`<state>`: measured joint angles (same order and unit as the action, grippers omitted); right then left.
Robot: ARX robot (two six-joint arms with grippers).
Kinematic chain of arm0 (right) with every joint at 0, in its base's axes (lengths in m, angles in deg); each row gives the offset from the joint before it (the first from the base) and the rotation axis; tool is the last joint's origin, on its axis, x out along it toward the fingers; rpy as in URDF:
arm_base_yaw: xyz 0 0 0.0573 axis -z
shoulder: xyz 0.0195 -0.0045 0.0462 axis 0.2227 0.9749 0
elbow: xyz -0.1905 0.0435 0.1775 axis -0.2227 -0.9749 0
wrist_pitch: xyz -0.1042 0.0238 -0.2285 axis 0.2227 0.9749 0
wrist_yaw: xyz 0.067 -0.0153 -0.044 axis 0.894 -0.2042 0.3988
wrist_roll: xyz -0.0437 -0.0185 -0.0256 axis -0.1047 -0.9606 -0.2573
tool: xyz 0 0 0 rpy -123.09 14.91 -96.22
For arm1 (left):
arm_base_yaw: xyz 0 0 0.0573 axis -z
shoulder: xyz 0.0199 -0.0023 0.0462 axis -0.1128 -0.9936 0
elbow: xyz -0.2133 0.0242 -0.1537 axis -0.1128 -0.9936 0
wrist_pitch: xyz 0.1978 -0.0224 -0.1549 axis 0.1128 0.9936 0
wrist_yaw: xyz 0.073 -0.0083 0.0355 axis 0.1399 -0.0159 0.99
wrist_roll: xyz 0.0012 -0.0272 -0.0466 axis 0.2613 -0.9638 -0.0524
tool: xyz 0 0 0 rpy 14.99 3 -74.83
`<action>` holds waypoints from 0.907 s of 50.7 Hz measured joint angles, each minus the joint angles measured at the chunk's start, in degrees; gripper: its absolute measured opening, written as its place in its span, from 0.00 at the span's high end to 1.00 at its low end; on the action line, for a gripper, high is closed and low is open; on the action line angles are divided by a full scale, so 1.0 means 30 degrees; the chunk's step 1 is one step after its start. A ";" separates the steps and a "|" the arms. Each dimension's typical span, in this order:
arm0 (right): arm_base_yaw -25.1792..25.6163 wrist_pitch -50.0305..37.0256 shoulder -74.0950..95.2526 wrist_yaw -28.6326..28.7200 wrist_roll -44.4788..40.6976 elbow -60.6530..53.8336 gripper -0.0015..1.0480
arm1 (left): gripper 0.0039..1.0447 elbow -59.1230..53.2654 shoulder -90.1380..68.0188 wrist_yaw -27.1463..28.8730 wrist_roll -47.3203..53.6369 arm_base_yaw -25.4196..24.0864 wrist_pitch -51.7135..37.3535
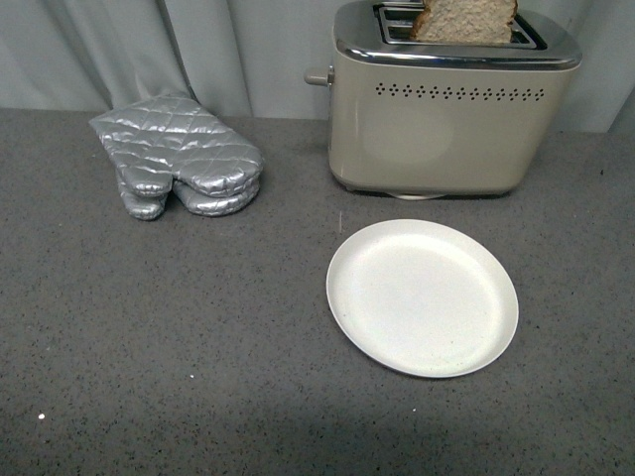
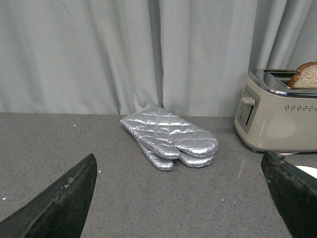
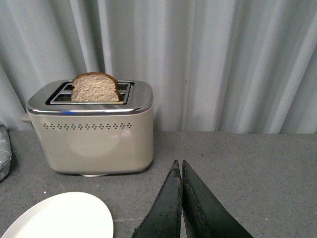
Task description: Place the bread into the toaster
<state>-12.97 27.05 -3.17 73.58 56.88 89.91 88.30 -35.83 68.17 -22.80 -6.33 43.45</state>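
The bread (image 1: 464,20) stands upright in the near slot of the beige toaster (image 1: 446,129), its rounded top sticking out above the chrome. The right wrist view shows the same slice (image 3: 95,88) in the toaster (image 3: 91,134), with my right gripper (image 3: 179,166) shut and empty, high over the counter and well away from the toaster. My left gripper (image 2: 178,166) is open, its dark fingers (image 2: 59,203) wide apart over bare counter, with the toaster (image 2: 277,116) and bread (image 2: 304,75) off to one side. Neither arm appears in the front view.
A pair of silver quilted oven mitts (image 1: 179,154) lies at the back left of the grey counter (image 1: 198,347). An empty round white plate (image 1: 422,296) sits in front of the toaster. A pale curtain (image 1: 198,50) hangs behind.
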 joint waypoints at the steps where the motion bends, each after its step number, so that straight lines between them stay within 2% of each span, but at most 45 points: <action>1: 0.0000 0.0087 -0.0182 0.0000 0.0000 -0.0087 0.99 | 0.06 0.0000 0.0000 0.0000 0.0000 0.0000 0.0000; 6: 0.0000 -0.0459 -0.0583 0.0000 0.0000 -0.0852 0.99 | 0.06 0.0000 0.0000 0.0000 0.0000 0.0000 0.0000; 28: 0.0000 0.3978 -0.5224 0.0007 0.0000 -0.1013 0.99 | 0.06 0.0000 0.0000 0.0000 0.0000 0.0000 0.0000; 46: 0.0000 0.6441 -0.7759 0.0007 0.0000 -0.1020 0.99 | 0.06 0.0000 0.0000 0.0000 0.0000 0.0000 0.0000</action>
<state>-12.97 46.37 -26.45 73.61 56.88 86.85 88.30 -35.83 68.17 -22.80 -6.33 43.45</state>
